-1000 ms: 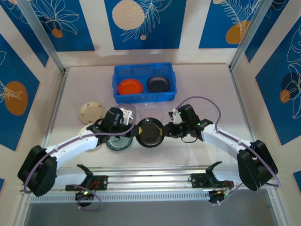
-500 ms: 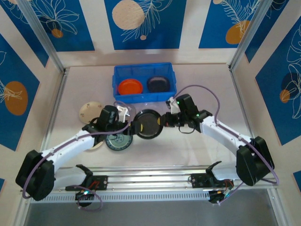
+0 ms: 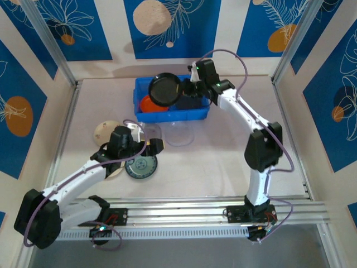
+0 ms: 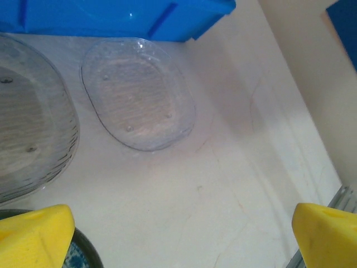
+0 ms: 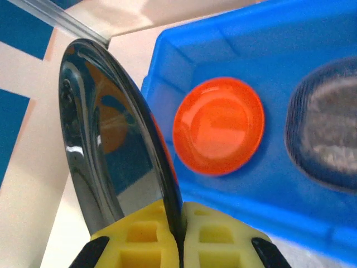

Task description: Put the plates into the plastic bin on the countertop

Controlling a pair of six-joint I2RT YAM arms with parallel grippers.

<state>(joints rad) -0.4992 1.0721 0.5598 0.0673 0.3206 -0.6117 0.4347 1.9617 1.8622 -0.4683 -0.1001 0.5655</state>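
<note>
Pale beige bench [image 3: 223,162], walled by blue-and-cream panels, carries the loose plates on its left half. Farthest left lies a cream plate [image 3: 107,132]. Beside it the left pincer [image 3: 153,145] hangs low with its yellow pads spread wide and nothing between them, just beyond a teal-patterned plate [image 3: 141,166]. Two clear plates [image 4: 138,94] lie flat on the bench right in front of the blue plastic bin [image 3: 172,115]. Inside the bin rest an orange plate [image 5: 218,126] on the left and a dark plate [image 5: 329,131] on the right. Above the bin's left part, the right pincer [image 3: 185,89] clamps a glossy black plate [image 5: 106,162] by its rim, tilted on edge.
</note>
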